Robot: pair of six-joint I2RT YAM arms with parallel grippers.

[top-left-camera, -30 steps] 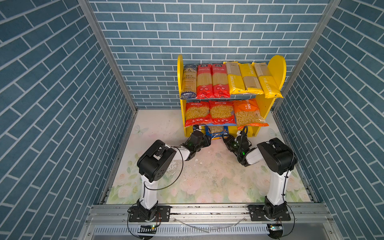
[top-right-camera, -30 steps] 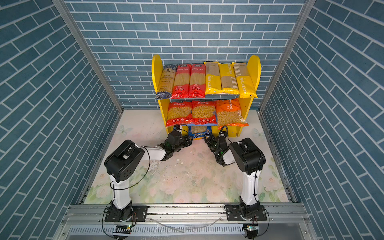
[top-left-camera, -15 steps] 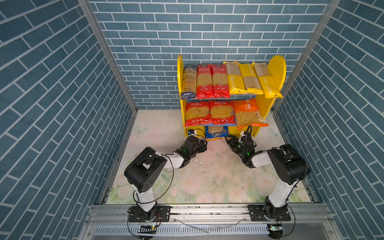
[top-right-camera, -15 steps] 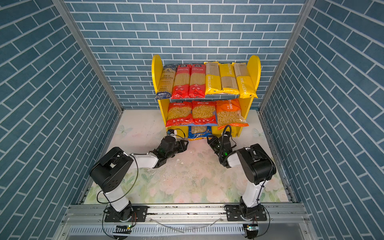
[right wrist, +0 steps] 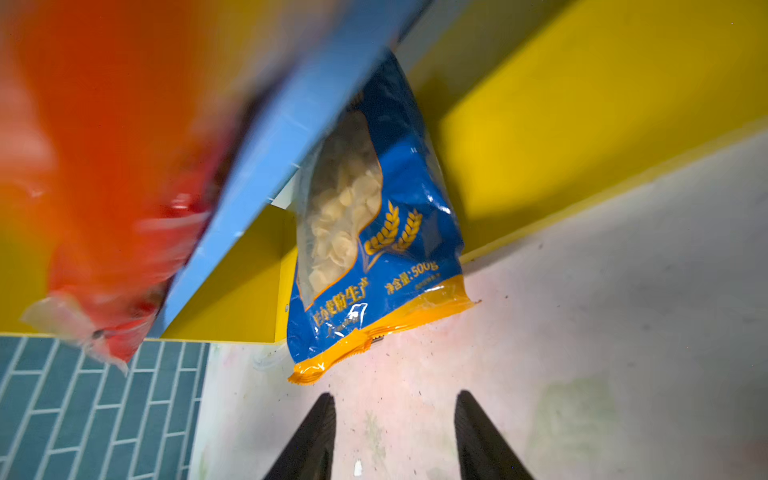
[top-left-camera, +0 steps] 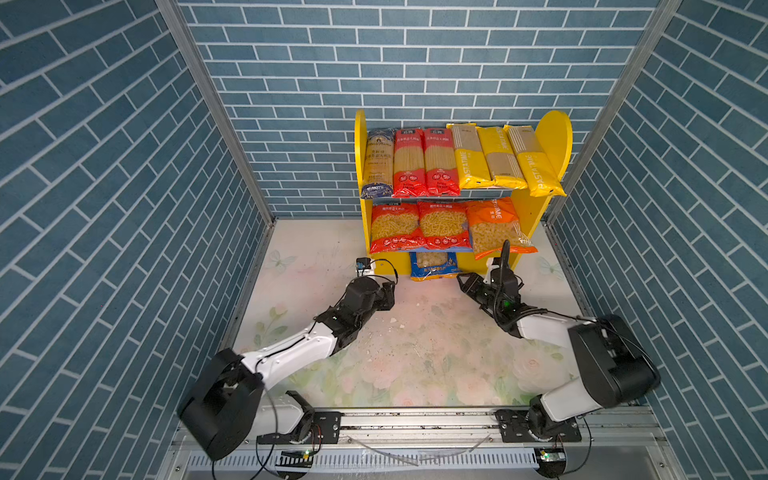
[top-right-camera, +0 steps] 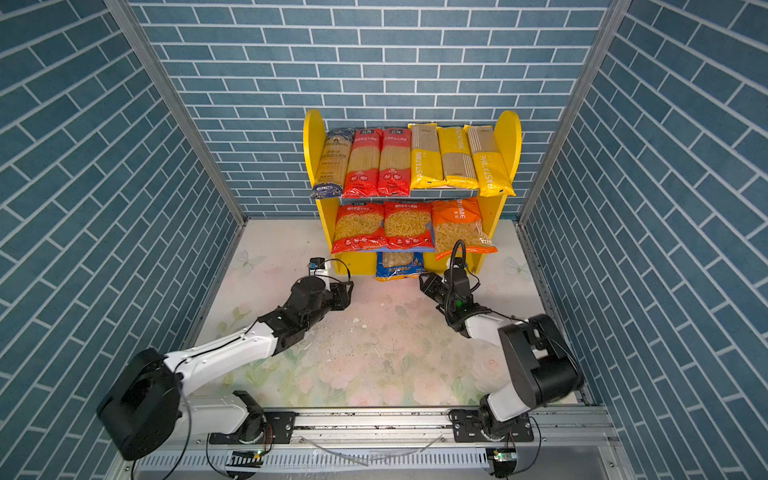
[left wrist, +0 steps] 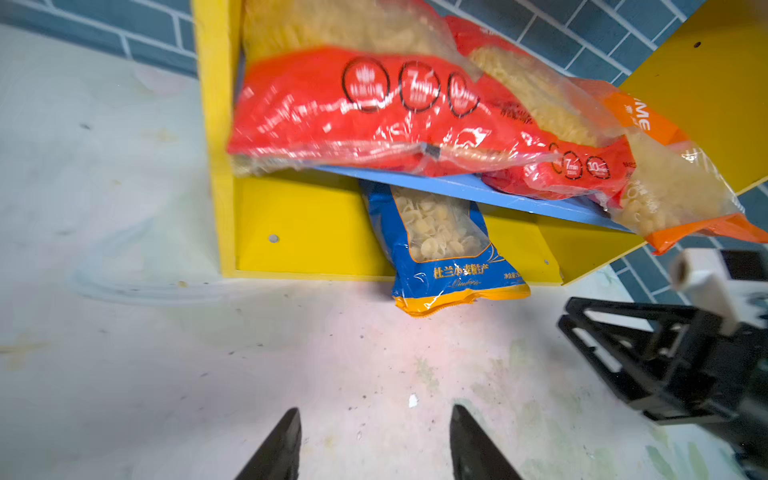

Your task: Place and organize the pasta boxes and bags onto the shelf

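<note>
Both arms have drawn back from the shelf (top-left-camera: 555, 137) since a second ago. The left end effector (left wrist: 376, 411) and right end effector (right wrist: 395, 395) now hover over the surface (top-left-camera: 415, 353), each with jaws partly apart and empty. The shelf stands at the surface's far edge (long packs (top-left-camera: 440, 162) above, wide bags (top-left-camera: 442, 226) below). The blue-yellow bag (left wrist: 444, 249) lies on the shelf's yellow bottom board beneath the blue lower board (left wrist: 457, 187), with one end poking out and nothing touching it.
</note>
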